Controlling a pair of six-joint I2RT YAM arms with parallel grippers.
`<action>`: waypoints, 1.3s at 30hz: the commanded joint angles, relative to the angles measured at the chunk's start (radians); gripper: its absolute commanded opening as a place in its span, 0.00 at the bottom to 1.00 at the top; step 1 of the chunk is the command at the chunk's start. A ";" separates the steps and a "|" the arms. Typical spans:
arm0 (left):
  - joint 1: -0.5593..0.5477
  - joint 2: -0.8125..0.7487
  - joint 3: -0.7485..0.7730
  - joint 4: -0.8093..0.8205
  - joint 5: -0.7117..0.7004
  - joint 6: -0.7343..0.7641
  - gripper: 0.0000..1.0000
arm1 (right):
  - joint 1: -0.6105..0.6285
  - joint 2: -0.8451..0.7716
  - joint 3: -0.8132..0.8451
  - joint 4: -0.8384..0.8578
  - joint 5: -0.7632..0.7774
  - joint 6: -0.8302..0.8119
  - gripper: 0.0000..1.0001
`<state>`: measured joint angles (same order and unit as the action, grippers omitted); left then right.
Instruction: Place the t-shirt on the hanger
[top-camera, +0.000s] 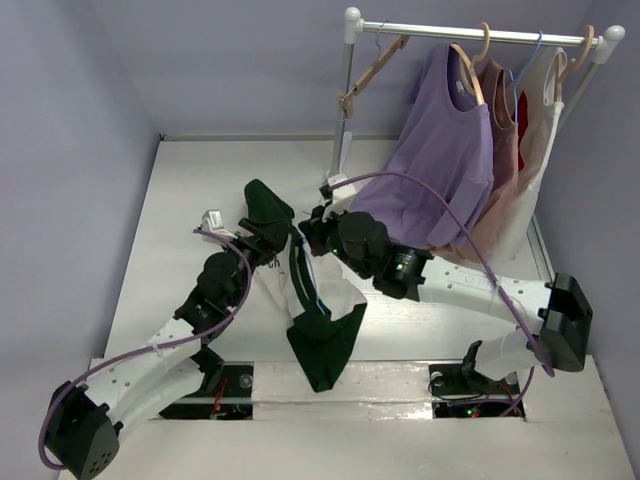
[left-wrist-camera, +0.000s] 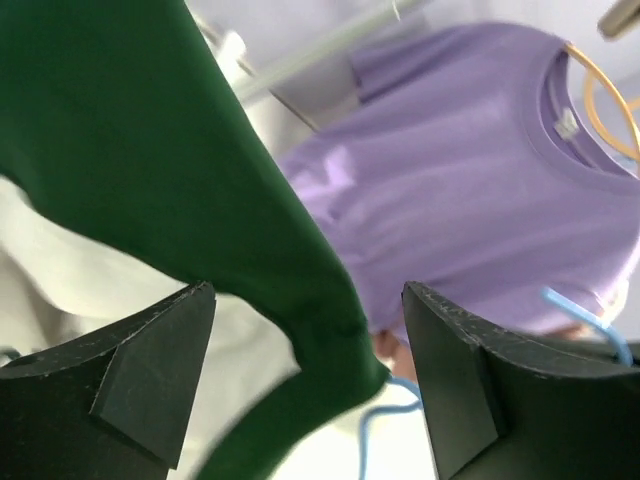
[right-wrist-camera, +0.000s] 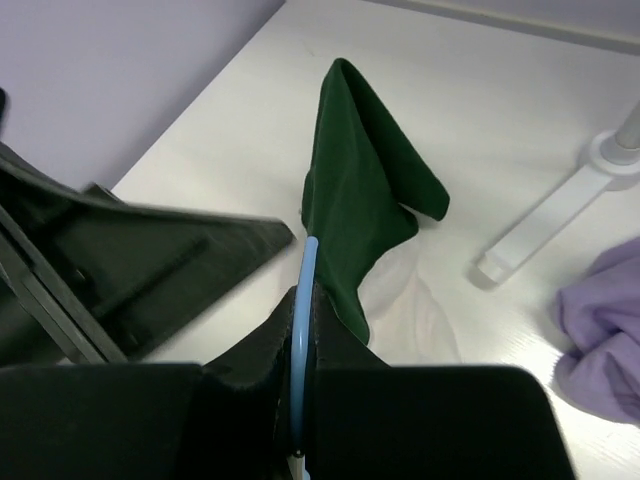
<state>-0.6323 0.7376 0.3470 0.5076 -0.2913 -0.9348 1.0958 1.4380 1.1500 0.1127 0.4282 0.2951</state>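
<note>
Gripping the hanger (right-wrist-camera: 305, 275) in the closed right pincer (right-wrist-camera: 300, 345), rod running near to far, sleeve of the t-shirt (left-wrist-camera: 150, 130) hanging unclamped just left of it inside the open left pincer (left-wrist-camera: 308, 292)

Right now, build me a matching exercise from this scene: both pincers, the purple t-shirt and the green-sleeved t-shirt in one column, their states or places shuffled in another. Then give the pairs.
1. left pincer
2. right pincer
3. purple t-shirt
4. green-sleeved t-shirt

A. hanging from the rail
B. open
C. between the two pincers
D. shut on the light-blue hanger

Pairs: 1-B, 2-D, 3-A, 4-C
</note>
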 joint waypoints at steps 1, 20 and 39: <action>0.032 0.008 0.116 -0.084 -0.062 0.120 0.73 | -0.060 -0.093 -0.029 -0.013 -0.092 0.002 0.00; 0.235 0.298 0.090 0.307 0.196 0.349 0.61 | -0.200 -0.304 -0.015 -0.246 -0.325 -0.034 0.00; 0.235 0.534 0.218 0.427 0.349 0.518 0.46 | -0.280 -0.335 0.102 -0.347 -0.454 -0.053 0.00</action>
<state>-0.3977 1.2732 0.5282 0.8291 0.0025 -0.4515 0.8280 1.1374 1.1854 -0.2539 0.0246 0.2569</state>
